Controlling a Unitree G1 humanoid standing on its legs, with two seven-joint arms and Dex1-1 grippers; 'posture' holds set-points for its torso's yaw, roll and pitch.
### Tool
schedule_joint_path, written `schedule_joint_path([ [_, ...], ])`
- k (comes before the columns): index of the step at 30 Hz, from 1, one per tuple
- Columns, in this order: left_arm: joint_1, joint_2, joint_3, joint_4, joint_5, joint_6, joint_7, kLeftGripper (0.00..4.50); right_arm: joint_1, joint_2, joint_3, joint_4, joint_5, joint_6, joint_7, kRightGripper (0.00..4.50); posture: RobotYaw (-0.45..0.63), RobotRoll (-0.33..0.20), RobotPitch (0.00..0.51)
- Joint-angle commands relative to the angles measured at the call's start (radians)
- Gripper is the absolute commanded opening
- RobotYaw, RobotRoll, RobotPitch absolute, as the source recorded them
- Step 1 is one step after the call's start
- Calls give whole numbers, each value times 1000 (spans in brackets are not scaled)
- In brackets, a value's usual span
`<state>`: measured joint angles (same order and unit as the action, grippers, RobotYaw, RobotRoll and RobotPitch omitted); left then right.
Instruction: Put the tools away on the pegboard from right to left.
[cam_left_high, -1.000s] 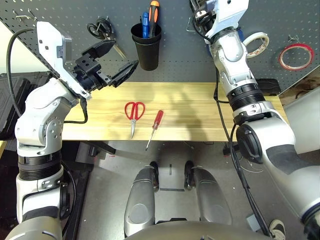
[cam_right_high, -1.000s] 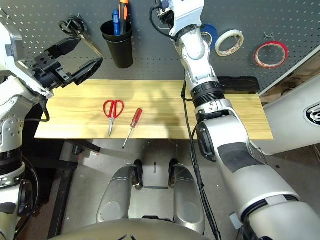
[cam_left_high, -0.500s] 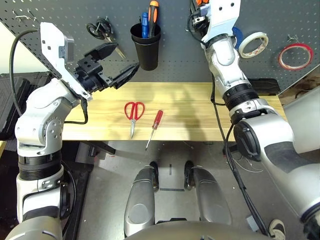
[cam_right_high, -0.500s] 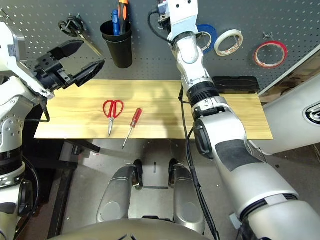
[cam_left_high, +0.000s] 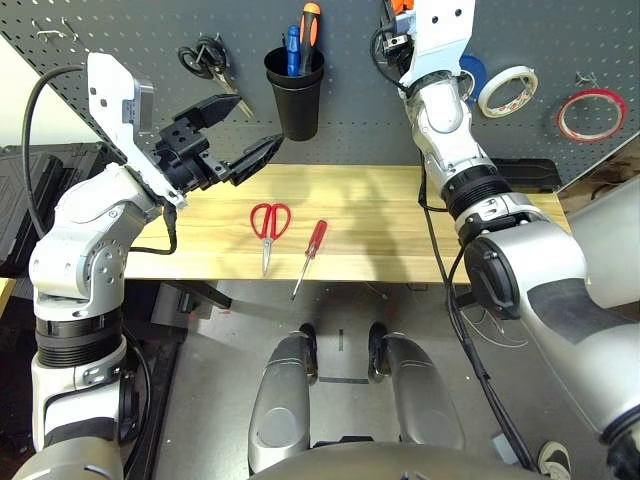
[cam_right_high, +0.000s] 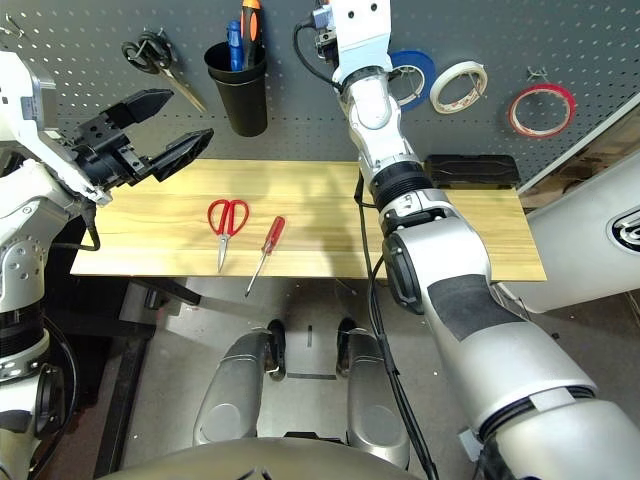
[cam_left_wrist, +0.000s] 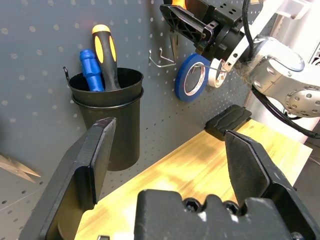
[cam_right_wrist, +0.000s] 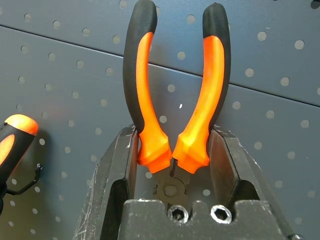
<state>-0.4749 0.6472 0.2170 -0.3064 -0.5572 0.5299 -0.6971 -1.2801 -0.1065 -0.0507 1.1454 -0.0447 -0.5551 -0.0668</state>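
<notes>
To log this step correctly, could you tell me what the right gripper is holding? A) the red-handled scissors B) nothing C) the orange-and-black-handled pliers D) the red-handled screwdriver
C: in the right wrist view the right gripper is shut on the orange-and-black-handled pliers, handles pointing up.

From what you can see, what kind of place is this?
Probably a workshop bench: a pegboard hung with tape rolls, and red-handled scissors on a wooden tabletop.

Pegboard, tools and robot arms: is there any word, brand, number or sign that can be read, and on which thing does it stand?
None: no readable text on the pegboard, the pliers, the tape rolls, the black cup, the red-handled scissors or the screwdriver.
</notes>
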Motion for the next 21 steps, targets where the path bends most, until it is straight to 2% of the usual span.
schedule_joint_path([
  [1,3,6,-4,-13,-7,0,-5,4500,-8,-1,1,42,-14,0,11,2192,131,0,206],
  [21,3,3,-9,-15,-6,-2,-6,4500,9,7,-22,78,3,35,43,2192,131,0,209],
])
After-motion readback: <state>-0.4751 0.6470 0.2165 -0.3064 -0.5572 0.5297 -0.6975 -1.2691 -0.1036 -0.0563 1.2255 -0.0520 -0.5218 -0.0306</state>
